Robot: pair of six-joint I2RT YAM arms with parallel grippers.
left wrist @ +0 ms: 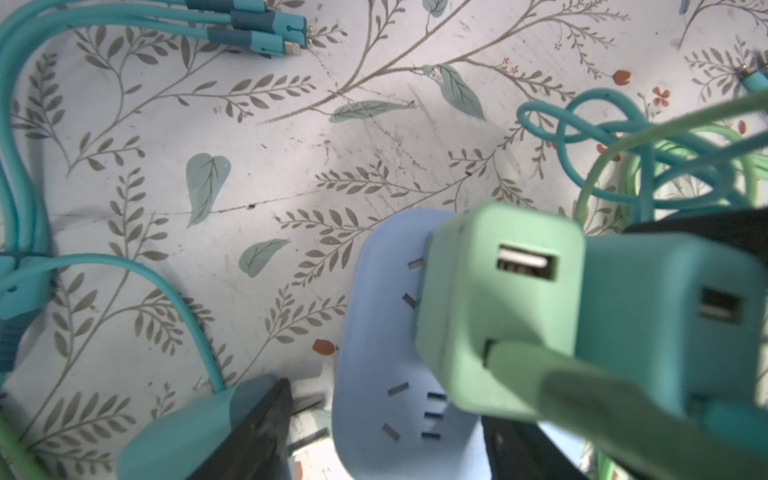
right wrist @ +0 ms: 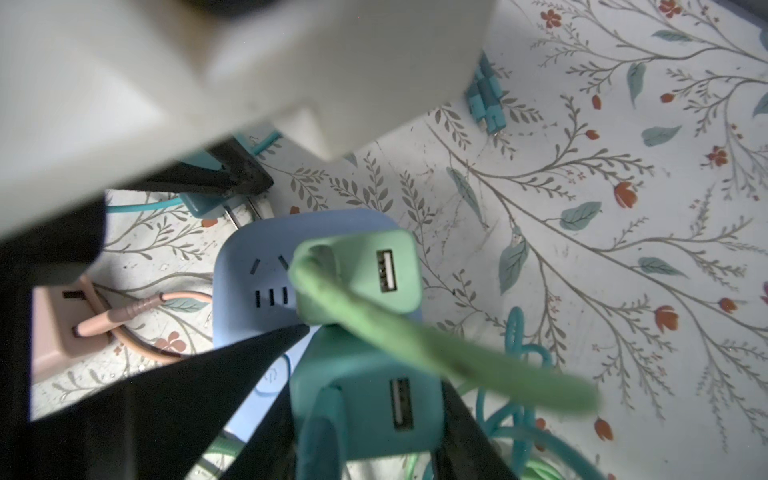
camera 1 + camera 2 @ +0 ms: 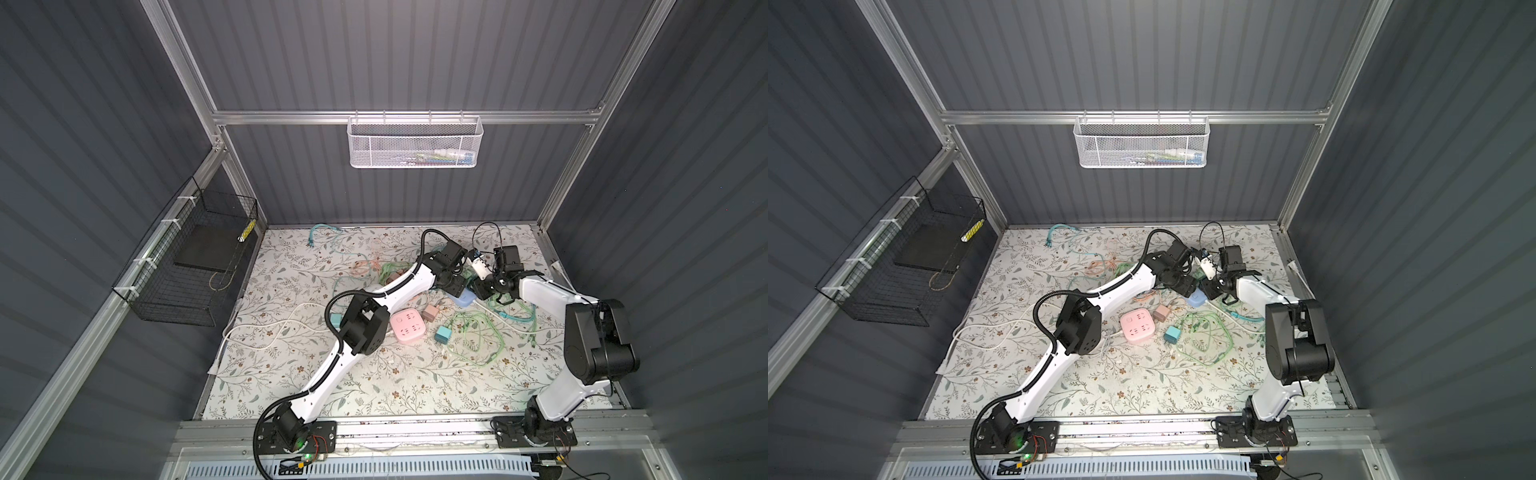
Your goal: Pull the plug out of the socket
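Teal plug (image 2: 361,374) clenched in right gripper (image 2: 374,357) for the pull.
Left gripper (image 1: 386,415) straddles blue socket (image 1: 374,332), unclamped, likely to brace it.

No word, brand name or number can be read anywhere. The one sign is a faint power symbol, a ring with a short stroke, on the round button (image 2: 272,376) of the blue socket block (image 2: 239,270), seen in the right wrist view; that block lies right of the middle of the tabletop, toward its far edge. The pink socket block (image 3: 407,327) near the middle of the tabletop carries small red marks on its top face in both top views, too small to make out. The packets in the white mesh basket (image 3: 415,121) on the back wall show coloured print, also too small to read.
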